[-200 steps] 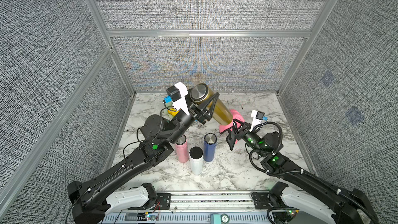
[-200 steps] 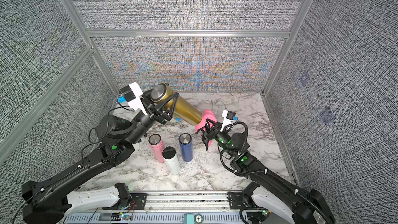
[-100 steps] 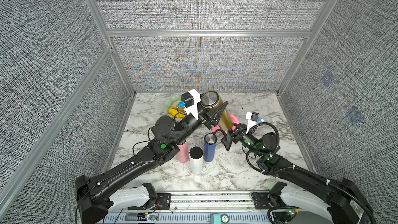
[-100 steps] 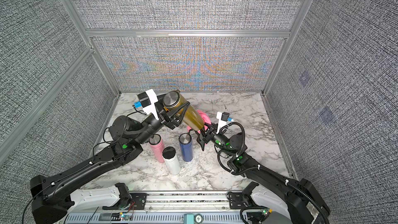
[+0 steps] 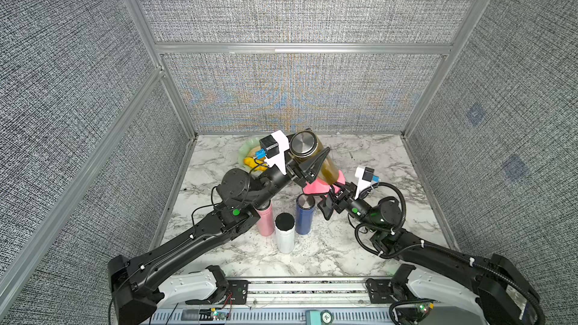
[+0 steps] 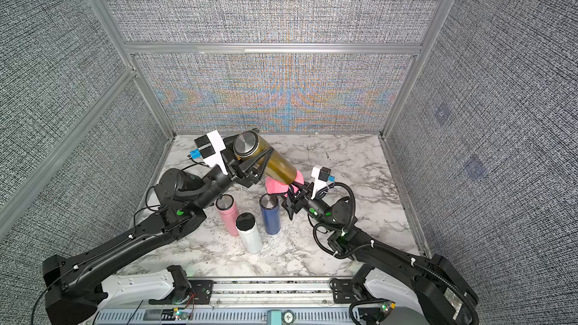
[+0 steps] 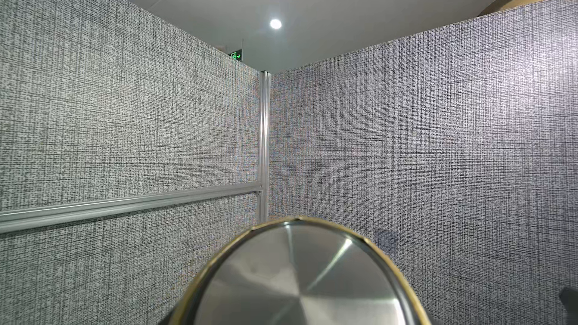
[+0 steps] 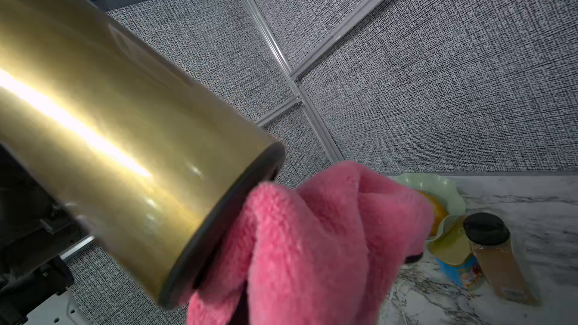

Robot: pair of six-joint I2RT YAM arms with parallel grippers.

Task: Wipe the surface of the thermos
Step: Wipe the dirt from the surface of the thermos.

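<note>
The gold thermos (image 5: pixel 329 167) hangs tilted in the air, its steel lid (image 5: pixel 302 142) towards the camera. My left gripper (image 5: pixel 314 164) is shut on its upper body, just below the lid. In the left wrist view only the lid (image 7: pixel 300 279) shows. A pink cloth (image 5: pixel 315 187) is bunched against the thermos's lower end, with my right gripper (image 5: pixel 330 196) shut on it. In the right wrist view the cloth (image 8: pixel 312 239) touches the dark bottom rim of the thermos (image 8: pixel 109 139) and hides the jaws. Both top views show the thermos (image 6: pixel 280 165), cloth (image 6: pixel 276 186) and grippers (image 6: pixel 255 164) (image 6: pixel 291 198).
Three upright bottles stand below the thermos: pink (image 5: pixel 265 221), white with a black lid (image 5: pixel 284 234) and blue (image 5: pixel 305 215). A green bowl (image 5: pixel 245 151) with something yellow sits at the back left. A small can (image 8: pixel 456 254) and a capped bottle (image 8: pixel 497 261) stand beside it.
My left arm has carried the thermos to the right and nearer, tipping it more upright. My right gripper has moved the pink cloth slightly left, still at the thermos's lower end.
</note>
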